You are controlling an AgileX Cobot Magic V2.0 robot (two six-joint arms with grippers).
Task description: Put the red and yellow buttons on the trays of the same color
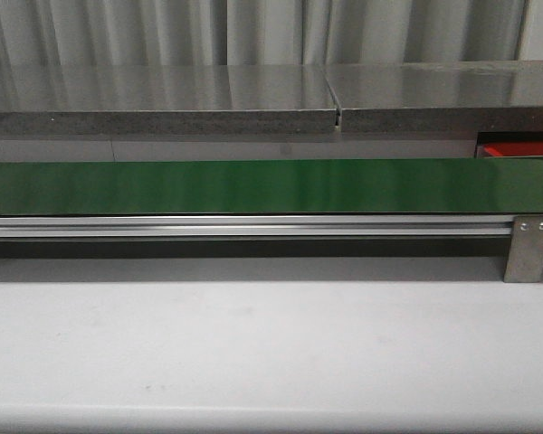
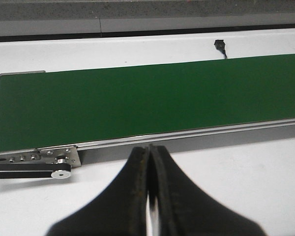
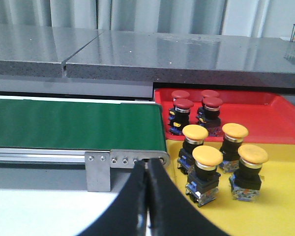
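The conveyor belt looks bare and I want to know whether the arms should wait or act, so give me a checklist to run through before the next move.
1. Button waiting on the green belt: not ok, no button shows on it in any view.
2. Left pincer free: ok, shut with nothing between its fingers.
3. Right pincer free: ok, shut and holding nothing.
4. Red buttons on the red tray: ok, four stand there.
5. Yellow buttons on the yellow tray: ok, four stand there.
6. More buttons to come: cannot tell.
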